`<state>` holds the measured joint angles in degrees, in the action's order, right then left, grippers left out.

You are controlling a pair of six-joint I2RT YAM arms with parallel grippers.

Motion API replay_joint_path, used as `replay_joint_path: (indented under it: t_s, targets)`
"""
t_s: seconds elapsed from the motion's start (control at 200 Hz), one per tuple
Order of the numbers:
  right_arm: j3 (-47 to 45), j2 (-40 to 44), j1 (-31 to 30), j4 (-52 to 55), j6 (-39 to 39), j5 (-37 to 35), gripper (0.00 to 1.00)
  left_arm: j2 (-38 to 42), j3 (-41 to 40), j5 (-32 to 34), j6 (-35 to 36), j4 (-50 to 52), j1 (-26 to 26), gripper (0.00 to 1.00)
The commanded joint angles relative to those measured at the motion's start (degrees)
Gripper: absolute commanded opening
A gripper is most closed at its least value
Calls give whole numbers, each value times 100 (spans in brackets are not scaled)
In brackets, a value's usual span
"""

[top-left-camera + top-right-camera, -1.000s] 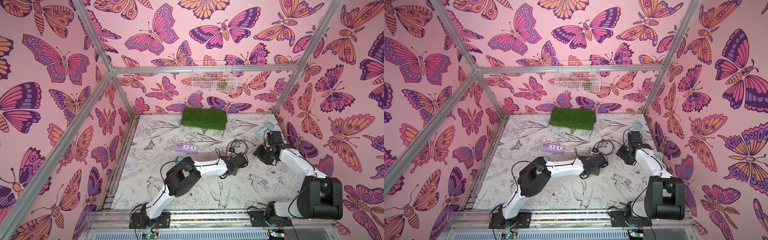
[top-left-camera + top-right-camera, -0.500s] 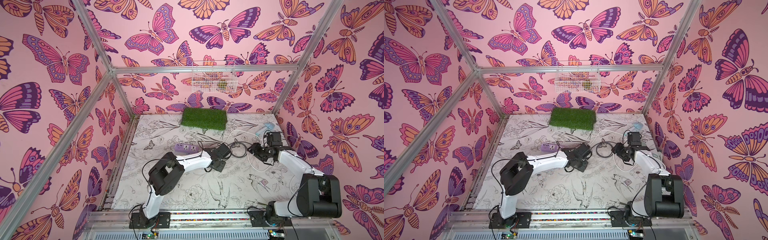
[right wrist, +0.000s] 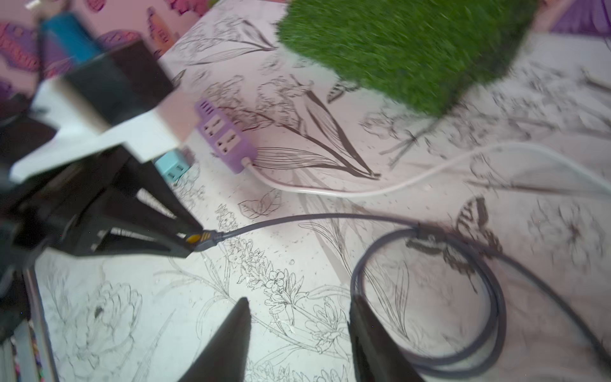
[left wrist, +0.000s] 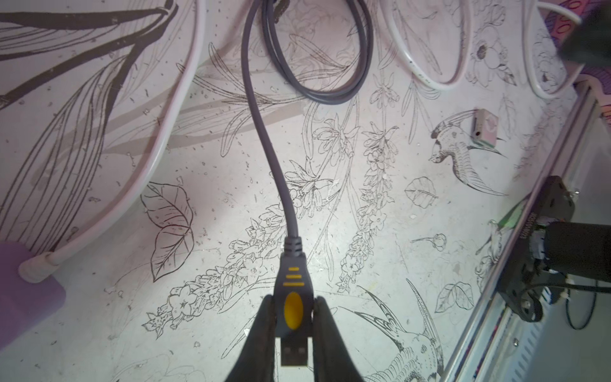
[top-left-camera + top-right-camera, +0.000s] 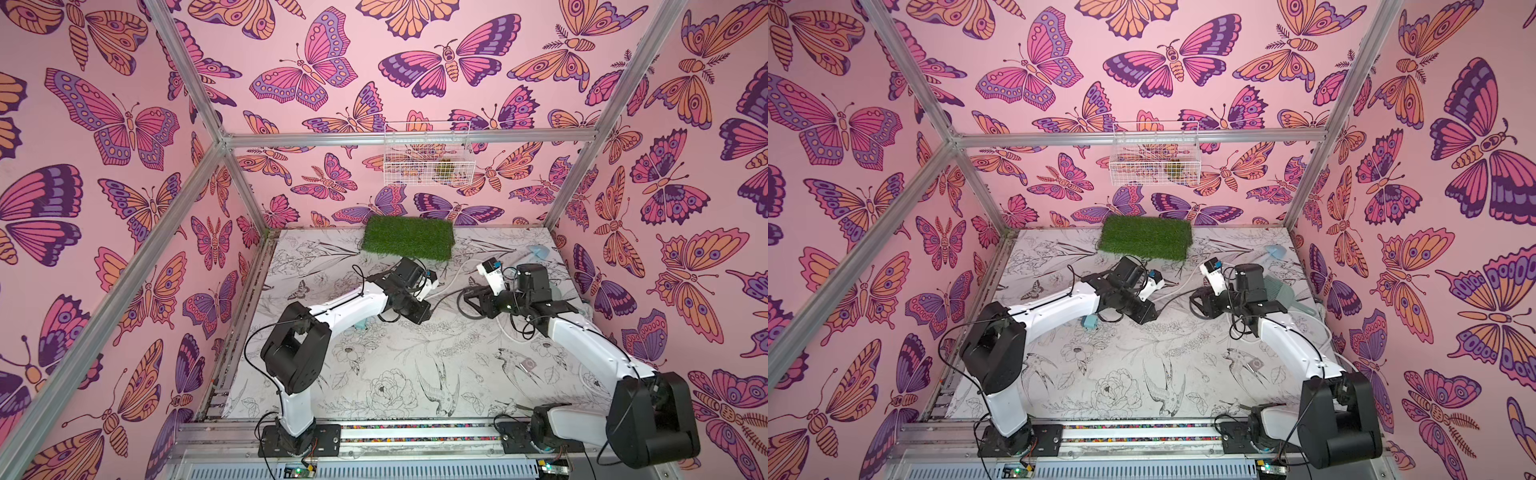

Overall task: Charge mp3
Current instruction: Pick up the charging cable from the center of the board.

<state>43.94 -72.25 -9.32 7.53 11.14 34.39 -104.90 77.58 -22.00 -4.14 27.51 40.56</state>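
Observation:
My left gripper (image 4: 294, 299) is shut on the grey USB plug (image 4: 293, 314) with yellow marks, its metal end pointing back between the fingers. In both top views the left gripper (image 5: 428, 309) hangs low over the middle of the table, and the grey cable (image 3: 429, 297) runs from it to a loose coil. Just right of the coil, my right gripper (image 3: 299, 299) is open and holds nothing; in a top view the right gripper (image 5: 1196, 301) faces the left one. The mp3 player (image 4: 484, 127), small and square, lies on a bird drawing (image 5: 528, 365) toward the front right.
A purple power strip (image 3: 224, 139) with a white cord (image 3: 363, 191) lies beside my left arm, and a teal adapter (image 3: 172, 167) sits next to it. At the back are a green grass mat (image 5: 409, 237) and a wire basket (image 5: 426, 160) on the wall.
My left gripper has carried the plug leftward, from the centre toward the power strip. The right gripper has also shifted left toward the cable coil, and its jaws have narrowed a little.

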Motion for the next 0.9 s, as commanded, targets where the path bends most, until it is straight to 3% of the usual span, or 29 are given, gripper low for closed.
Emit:
replay_joint_path:
  t_s: [0.0, 0.175, 0.265, 0.521, 0.736, 0.896]
  targets:
    - [-412, 227, -24, -411, 1823, 696, 49, 272, -94, -807, 517, 103, -156, 13]
    - [-1167, 369, -79, -2021, 2173, 1137, 42, 381, -42, -1140, 970, 263, -283, 13]
    - [-1033, 279, -151, -1764, 2724, 1417, 43, 370, 7, -1265, 1157, 375, -350, 13]
    - [-915, 50, -602, -1540, 4585, 1280, 36, 334, 154, -1242, 1774, 640, -397, 13]
    - [-886, 82, -877, -1485, 5405, 1303, 35, 309, 439, -1371, 2121, 952, -401, 13]
    - [-880, 116, -953, -1764, 5337, 1387, 33, 321, 460, -1702, 2276, 1107, -400, 13]
